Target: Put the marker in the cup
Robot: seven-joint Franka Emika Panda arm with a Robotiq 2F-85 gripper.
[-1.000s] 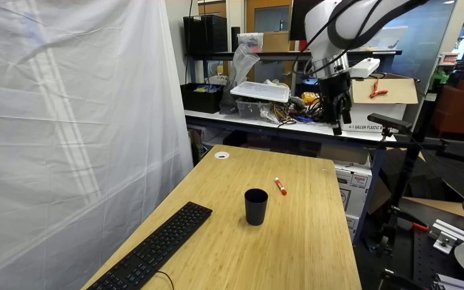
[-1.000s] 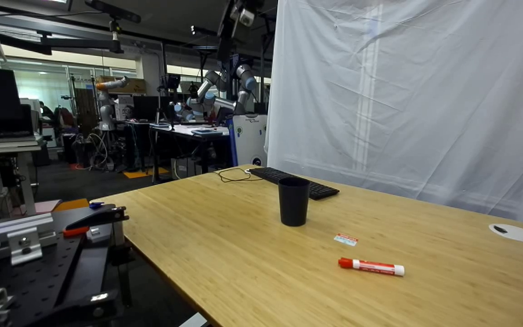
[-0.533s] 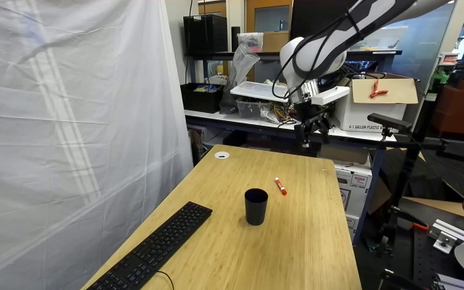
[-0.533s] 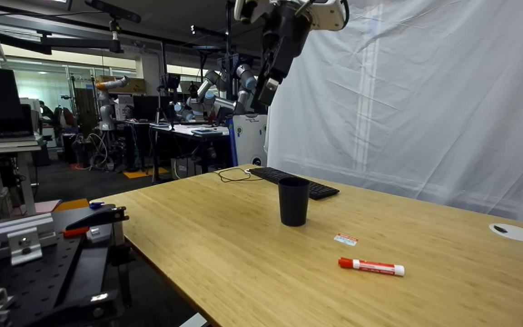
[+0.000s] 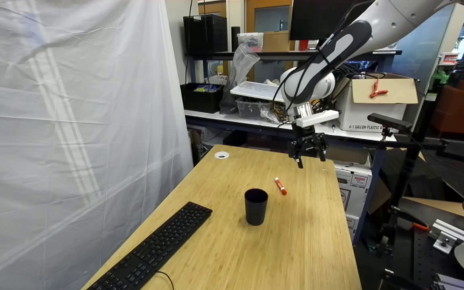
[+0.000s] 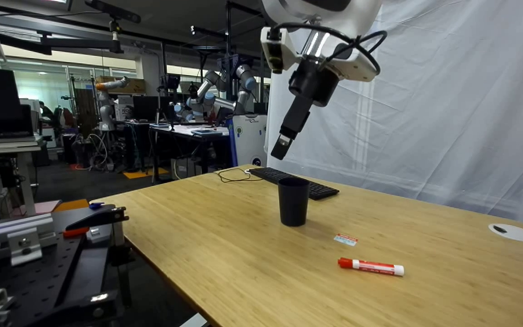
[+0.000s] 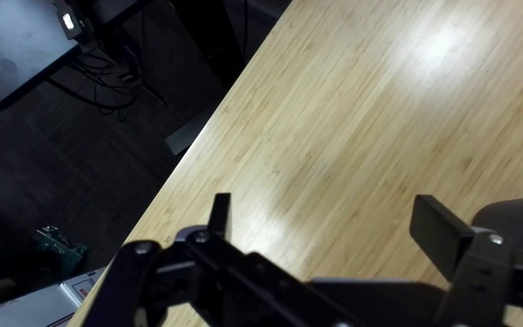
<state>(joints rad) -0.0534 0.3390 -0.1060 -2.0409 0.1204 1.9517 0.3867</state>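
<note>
The marker (image 5: 280, 186) is red with a white end and lies flat on the table beside the cup; it also shows in an exterior view (image 6: 371, 266). The black cup (image 5: 255, 207) stands upright on the table in both exterior views (image 6: 293, 202). Part of the cup (image 7: 511, 218) shows at the right edge of the wrist view, partly behind a finger. My gripper (image 5: 311, 162) is open and empty, in the air above the table, touching neither thing. Its fingers are wide apart in the wrist view (image 7: 323, 213). The marker is out of the wrist view.
A black keyboard (image 5: 155, 245) with a cable lies near the white curtain (image 5: 75, 121). A small sticker (image 6: 346, 239) and a white round disc (image 6: 514, 232) are on the wooden table (image 5: 296, 249). A loaded shelf (image 5: 232, 121) stands behind. The table edge crosses the wrist view.
My gripper has come down toward the table and, in an exterior view, leftward. The wrist has turned, so both fingers show more clearly apart. The marker and cup have not moved.
</note>
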